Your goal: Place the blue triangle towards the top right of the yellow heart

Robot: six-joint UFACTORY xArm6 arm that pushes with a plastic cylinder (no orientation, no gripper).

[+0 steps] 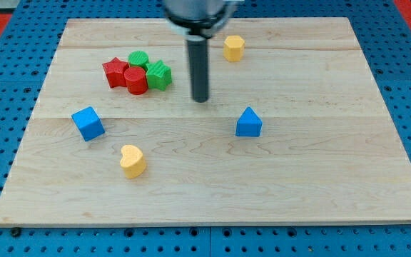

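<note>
The blue triangle (248, 123) lies right of the board's middle. The yellow heart (132, 160) lies at the lower left, well apart from it. My tip (201, 99) rests on the board up and to the left of the blue triangle, not touching it, and far up and right of the yellow heart.
A blue cube (88, 123) lies at the left. A cluster of a red star (115, 72), a red cylinder (136, 81), a green cylinder (138, 58) and a green star (159, 74) sits at the upper left. A yellow hexagon (234, 48) lies near the top. The wooden board (334, 178) has blue pegboard around it.
</note>
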